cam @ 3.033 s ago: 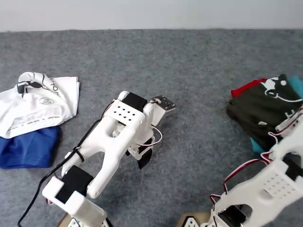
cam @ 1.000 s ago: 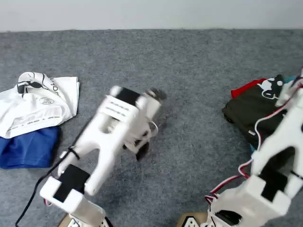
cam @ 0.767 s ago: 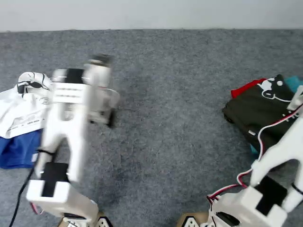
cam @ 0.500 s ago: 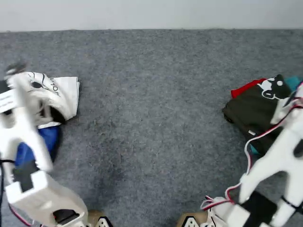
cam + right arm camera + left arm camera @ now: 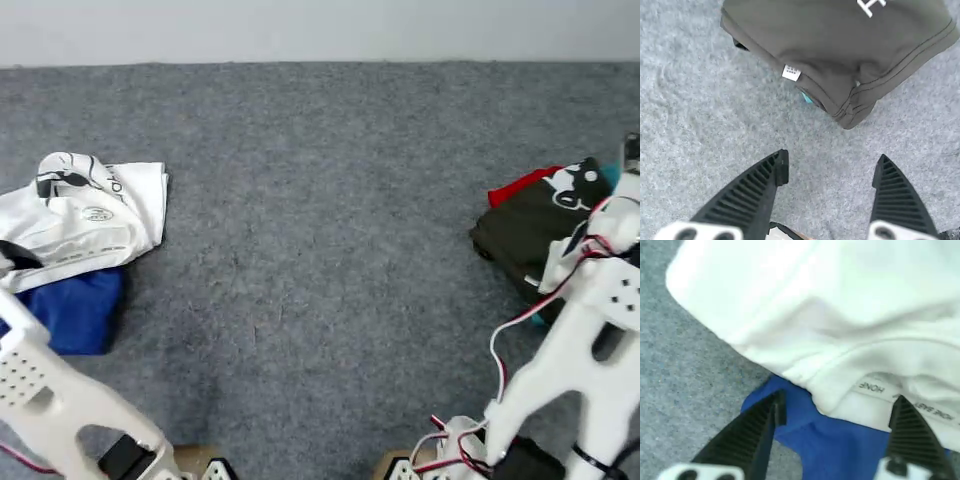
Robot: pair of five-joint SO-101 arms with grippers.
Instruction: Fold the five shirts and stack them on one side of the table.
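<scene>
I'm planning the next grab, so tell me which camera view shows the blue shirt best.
The high view: the blue shirt shows in outline, tucked partly under the white shirt. The left wrist view gives a close patch of it between the open left gripper's fingers. The right wrist view faces the dark shirt.

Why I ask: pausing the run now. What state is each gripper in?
Left gripper: open, holding nothing, over the white shirt.
Right gripper: open, holding nothing, near the dark shirt.
</scene>
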